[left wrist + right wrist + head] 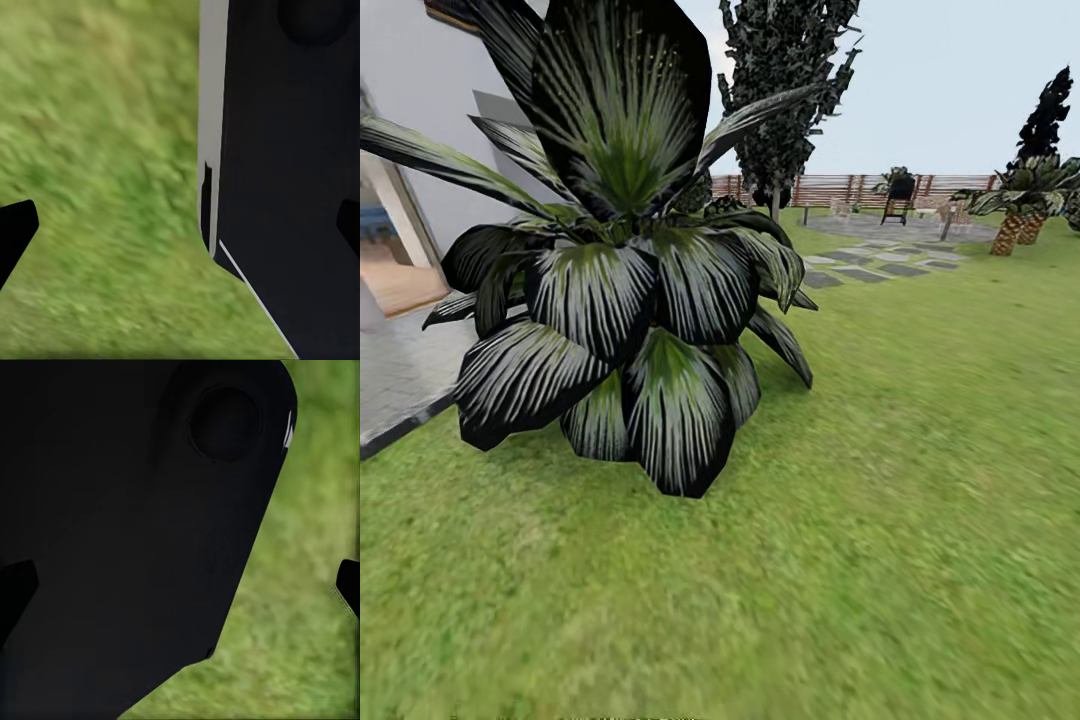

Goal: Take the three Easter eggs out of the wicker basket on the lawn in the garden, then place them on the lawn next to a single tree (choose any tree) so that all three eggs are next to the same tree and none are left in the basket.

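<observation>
Much lawn [880, 520] is seen; a dark-leaved plant [620, 290] stands at 10 o'clock, patio [880, 262] at 1 o'clock. Finger opening is wide on both grippers.

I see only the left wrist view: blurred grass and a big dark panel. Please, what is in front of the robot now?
Observer: From the head camera, a big plant with dark, white-streaked leaves stands on the lawn, close ahead and to the left.
Operator: Is the basket with the eggs near it?
Observer: I cannot find it. Far back there is a grey paved patio with flat stepping stones leading to it.
Operator: What closes the garden behind?
Observer: A brown slatted fence, with a tall dark conifer before it.
Operator: And the other arm?
Observer: Its wrist camera shows the tips of the right gripper wide apart, with grass and a dark robot part between.
</observation>
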Available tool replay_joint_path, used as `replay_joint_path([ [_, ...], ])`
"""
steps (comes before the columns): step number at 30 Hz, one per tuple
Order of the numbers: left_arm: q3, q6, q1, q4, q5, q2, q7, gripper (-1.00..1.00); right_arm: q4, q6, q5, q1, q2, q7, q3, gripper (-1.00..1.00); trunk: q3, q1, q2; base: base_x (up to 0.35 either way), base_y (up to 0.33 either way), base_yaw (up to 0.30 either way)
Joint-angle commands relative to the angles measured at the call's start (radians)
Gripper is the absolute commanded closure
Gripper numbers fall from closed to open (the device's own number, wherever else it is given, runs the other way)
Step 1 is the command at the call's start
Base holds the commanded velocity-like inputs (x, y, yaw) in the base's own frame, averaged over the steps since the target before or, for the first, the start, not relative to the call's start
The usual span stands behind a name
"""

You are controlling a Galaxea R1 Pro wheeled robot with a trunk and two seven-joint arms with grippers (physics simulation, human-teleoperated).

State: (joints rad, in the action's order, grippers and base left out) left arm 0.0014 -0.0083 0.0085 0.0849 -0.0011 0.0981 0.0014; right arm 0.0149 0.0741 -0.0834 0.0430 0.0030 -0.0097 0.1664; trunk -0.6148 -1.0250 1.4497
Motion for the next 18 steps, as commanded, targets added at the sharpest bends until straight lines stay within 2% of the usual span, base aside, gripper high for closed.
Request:
replay_joint_path([
  [1,0.000,-0.001,0.001,0.002,0.000,0.000,0.000,-1.00,-0.001,0.003,-0.009,0.000,0.000,-0.001,0.001,-1.00,-0.001,0.000,0.000,0.000,0.000,0.275],
  [14,0.000,-0.001,0.001,0.002,0.000,0.000,0.000,-1.00,-0.003,0.001,-0.005,0.001,0.002,-0.001,0.002,-1.00,-0.007,0.000,0.000,0.000,0.000,0.277],
  [18,0.000,-0.001,0.001,0.002,0.000,0.000,0.000,-1.00,0.000,0.001,-0.008,0.000,0.000,-0.001,0.002,-1.00,-0.007,0.000,0.000,0.000,0.000,0.103],
])
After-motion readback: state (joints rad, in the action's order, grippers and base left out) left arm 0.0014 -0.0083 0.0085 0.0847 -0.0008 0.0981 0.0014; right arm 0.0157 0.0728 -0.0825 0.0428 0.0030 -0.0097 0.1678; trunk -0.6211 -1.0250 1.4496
